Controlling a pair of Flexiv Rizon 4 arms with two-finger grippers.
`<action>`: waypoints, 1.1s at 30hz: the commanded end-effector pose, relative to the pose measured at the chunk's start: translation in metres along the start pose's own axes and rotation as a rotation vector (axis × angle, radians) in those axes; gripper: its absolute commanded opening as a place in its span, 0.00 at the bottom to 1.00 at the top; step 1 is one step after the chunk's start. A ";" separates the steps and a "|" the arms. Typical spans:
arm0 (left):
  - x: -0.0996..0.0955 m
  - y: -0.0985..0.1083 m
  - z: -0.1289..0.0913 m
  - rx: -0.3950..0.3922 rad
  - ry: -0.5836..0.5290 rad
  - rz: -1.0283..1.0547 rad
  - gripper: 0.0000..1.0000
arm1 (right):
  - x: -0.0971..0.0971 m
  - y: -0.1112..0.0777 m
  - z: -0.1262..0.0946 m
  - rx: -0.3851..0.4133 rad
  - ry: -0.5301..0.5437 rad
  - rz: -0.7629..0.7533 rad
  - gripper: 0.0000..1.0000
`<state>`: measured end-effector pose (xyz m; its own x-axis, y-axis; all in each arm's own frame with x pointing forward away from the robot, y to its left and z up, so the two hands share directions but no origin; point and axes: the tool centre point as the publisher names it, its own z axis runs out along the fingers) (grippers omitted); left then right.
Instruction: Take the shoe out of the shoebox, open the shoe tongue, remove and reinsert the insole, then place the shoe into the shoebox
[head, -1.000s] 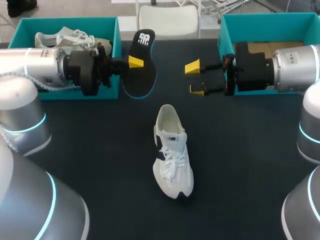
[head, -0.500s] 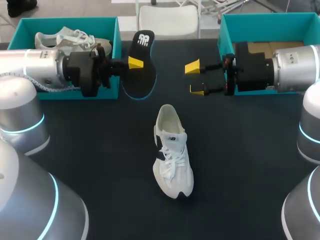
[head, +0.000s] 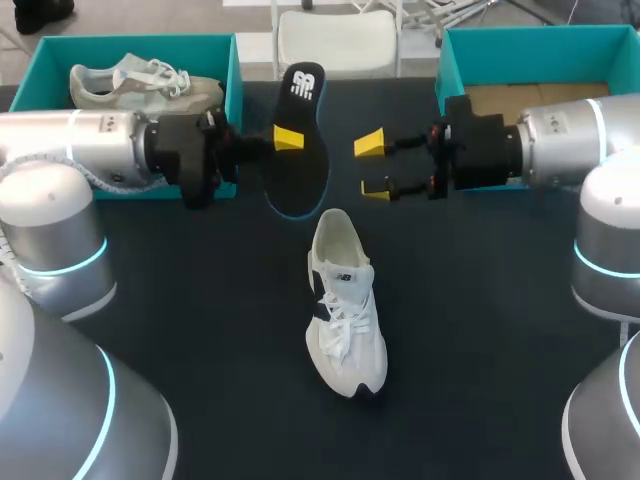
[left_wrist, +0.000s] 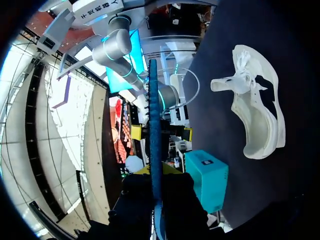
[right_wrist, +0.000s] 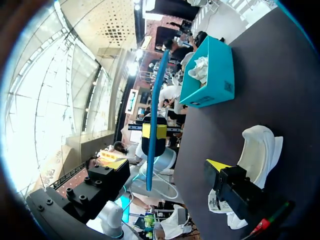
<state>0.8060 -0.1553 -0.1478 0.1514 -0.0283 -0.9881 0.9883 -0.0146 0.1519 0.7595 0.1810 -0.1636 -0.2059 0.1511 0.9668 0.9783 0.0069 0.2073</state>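
My left gripper (head: 286, 140) pinches the insole (head: 303, 175), its long axis crosswise to the fingers. My right gripper (head: 371, 166) gapes wide just beside it. The shoe (head: 343, 305) lies below both, heel opening nearest.

— Underneath everything?
— A dark surface (head: 480, 350), plain black, reaching from the near edge to the far one.
— Lying on it, in the middle?
— A white shoe (head: 343, 315), upright on its sole, heel toward the far edge, toe toward the near edge and turned slightly to the right. Laces loose on top, a dark mark on its side. Touching nothing else.
— Further back?
— Two teal boxes, both open on top. Left box (head: 232, 70) at the far left corner, right box (head: 445, 60) at the far right corner, brown inside. Well apart from each other, and from the shoe.
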 end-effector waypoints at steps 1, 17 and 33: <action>0.006 0.004 0.015 -0.009 -0.018 -0.005 0.00 | -0.005 0.007 0.017 0.015 0.010 0.003 1.00; 0.026 0.008 0.040 -0.028 -0.006 0.030 0.00 | -0.004 0.002 0.028 0.032 0.046 0.003 0.47; 0.024 0.008 0.054 -0.033 -0.034 0.021 0.00 | -0.009 0.008 0.033 0.041 0.063 0.004 0.36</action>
<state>0.8168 -0.2073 -0.1674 0.1697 -0.0593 -0.9837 0.9855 0.0162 0.1690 0.7690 0.2089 -0.1743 -0.2029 0.0882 0.9752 0.9787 0.0493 0.1992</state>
